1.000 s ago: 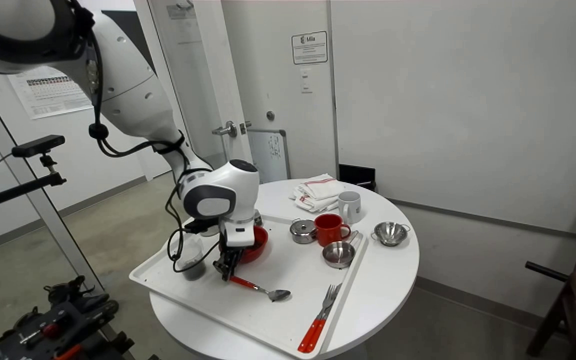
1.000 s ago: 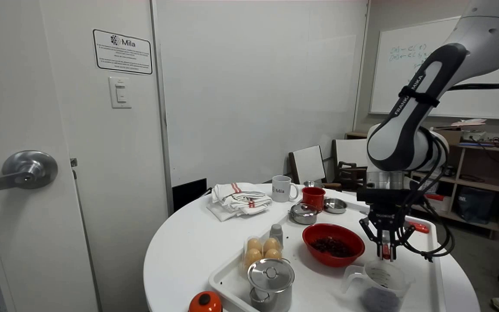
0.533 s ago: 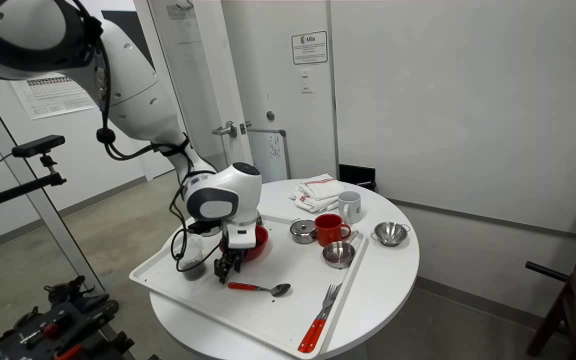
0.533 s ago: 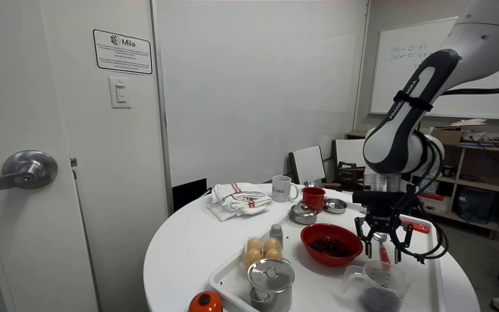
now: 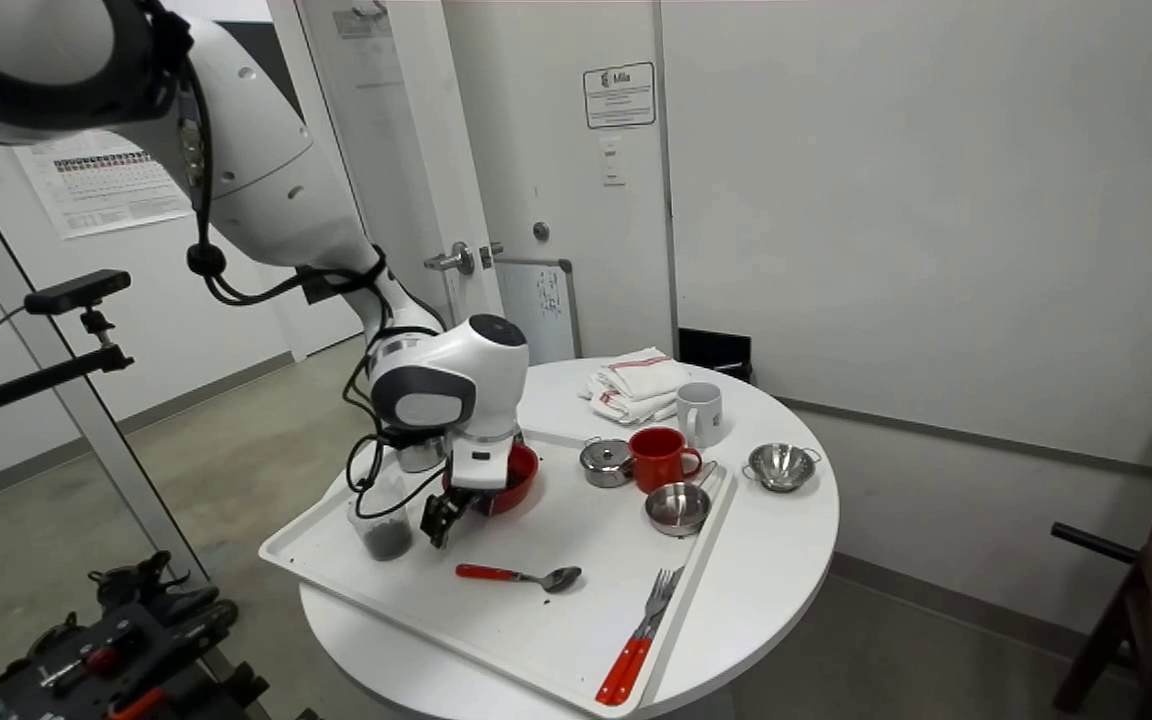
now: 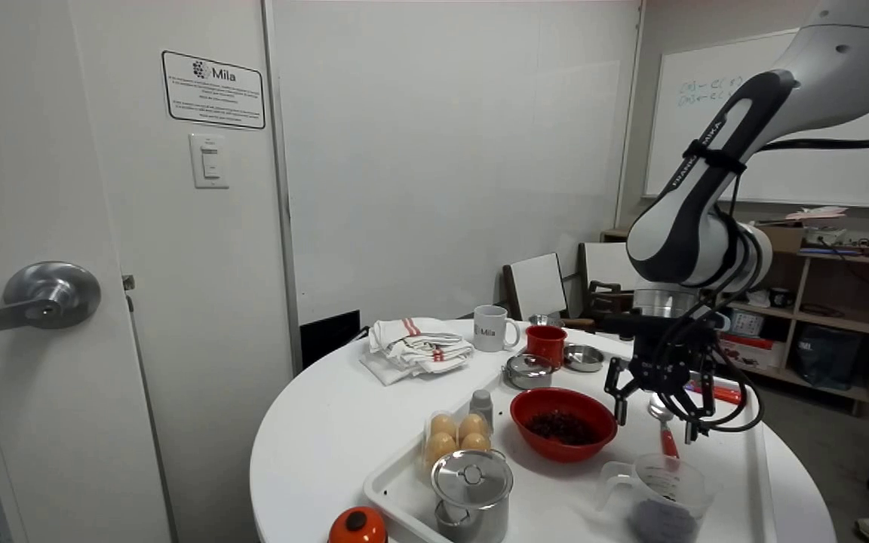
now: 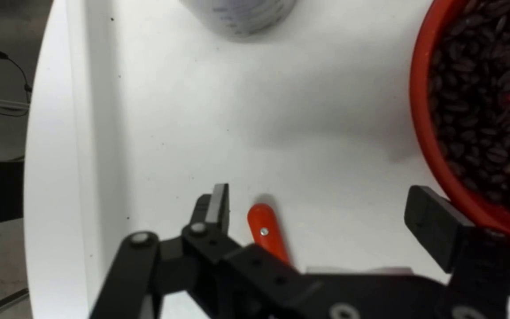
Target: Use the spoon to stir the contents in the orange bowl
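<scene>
Shifted slightly, the orange bowl point(image 6: 560, 452) sits just beside the parted jaws, the spoon point(image 5: 506, 574) between measuring cup point(image 6: 685, 489) and fork point(image 5: 656, 598).

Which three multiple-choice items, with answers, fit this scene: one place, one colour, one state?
1. On what does the short red-handled metal spoon lie?
A) folded white towels
B) white rectangular tray
C) lidded steel pot

2. What colour are the oval beans in the wide round red bowl?
A) yellow
B) green
C) dark brown

3. The black gripper is:
A) open
B) shut on the spoon
C) shut, empty

1 B: both exterior views show it lying there.
2 C: clear in the wrist view.
3 A: its jaws stand wide apart, holding nothing.
</scene>
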Available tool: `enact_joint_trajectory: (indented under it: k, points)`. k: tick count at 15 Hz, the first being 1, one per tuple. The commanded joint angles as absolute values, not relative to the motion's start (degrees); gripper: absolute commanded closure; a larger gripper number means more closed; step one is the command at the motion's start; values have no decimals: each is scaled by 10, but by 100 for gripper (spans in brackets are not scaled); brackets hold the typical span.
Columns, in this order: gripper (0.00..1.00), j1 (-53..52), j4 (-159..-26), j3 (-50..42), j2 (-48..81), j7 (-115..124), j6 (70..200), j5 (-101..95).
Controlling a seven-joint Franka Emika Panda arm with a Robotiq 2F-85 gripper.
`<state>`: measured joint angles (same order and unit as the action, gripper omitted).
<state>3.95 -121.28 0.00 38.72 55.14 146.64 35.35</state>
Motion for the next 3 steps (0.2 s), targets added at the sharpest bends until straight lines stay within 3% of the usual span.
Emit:
enact_joint_trajectory:
  k: [1,3]
  points:
    - [0,34,-1212,-6,387,548,1463,359]
    - [0,34,-1212,-5,387,548,1463,360]
